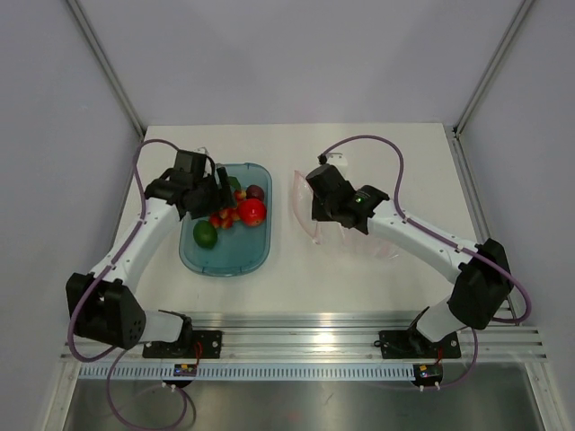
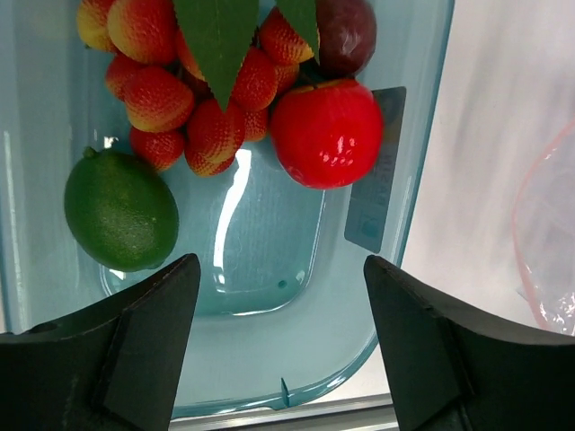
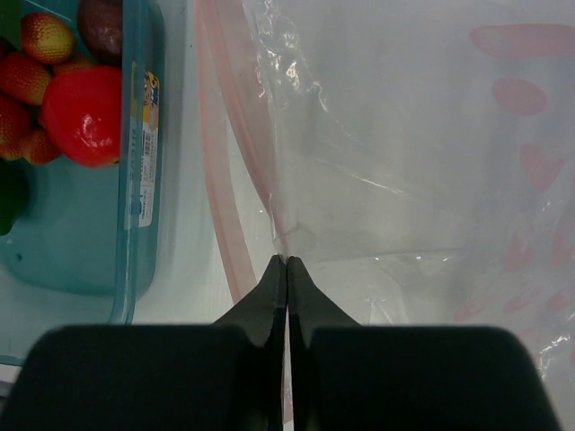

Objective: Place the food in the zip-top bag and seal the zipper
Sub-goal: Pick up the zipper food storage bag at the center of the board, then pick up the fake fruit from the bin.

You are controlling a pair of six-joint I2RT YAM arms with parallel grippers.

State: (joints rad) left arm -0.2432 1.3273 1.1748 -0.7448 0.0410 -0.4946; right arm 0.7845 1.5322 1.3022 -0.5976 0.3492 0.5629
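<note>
The left gripper [image 2: 280, 265] hangs over the teal tray [image 2: 269, 359] with jaws wide, holding nothing; the food [image 2: 326, 133] lies in the tray. At 3 o'clock of the tray, the zip-top bag [image 3: 404, 180] lies on the surface [image 1: 359, 162], where the right gripper [image 3: 286, 262] pinches its film beside the zipper [image 3: 220, 180].

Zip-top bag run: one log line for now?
left pincer: open above tray | right pincer: shut on zip-top bag | food: in tray | zipper: unsealed
</note>
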